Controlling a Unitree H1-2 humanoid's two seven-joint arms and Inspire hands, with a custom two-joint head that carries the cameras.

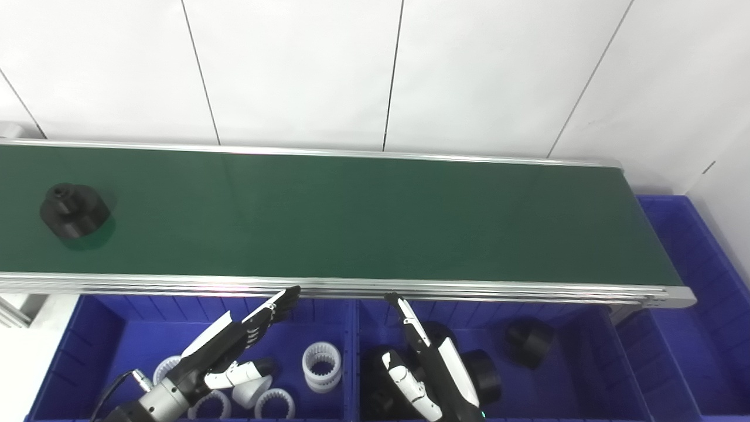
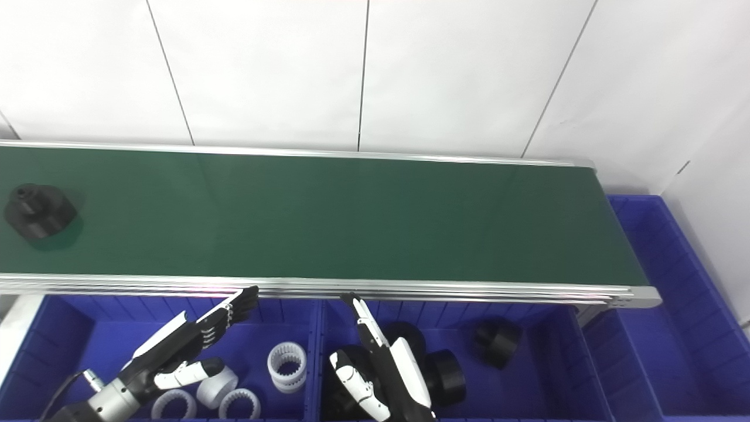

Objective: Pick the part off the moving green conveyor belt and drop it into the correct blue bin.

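Note:
A black round part (image 1: pixel 74 211) with a raised hub sits on the green conveyor belt (image 1: pixel 351 217) at its far left. My left hand (image 1: pixel 234 343) is open and empty, fingers stretched toward the belt's near rail, over the left blue bin (image 1: pixel 99 340) holding several white ring parts (image 1: pixel 321 363). My right hand (image 1: pixel 430 366) is open and empty, fingers pointing up, over the middle blue bin (image 1: pixel 580 363) holding several black parts (image 1: pixel 529 341). Both hands are far right of the part on the belt.
A third blue bin (image 1: pixel 697 275) stands past the belt's right end. The belt's aluminium near rail (image 1: pixel 410 289) runs just above both hands. A white panelled wall is behind the belt.

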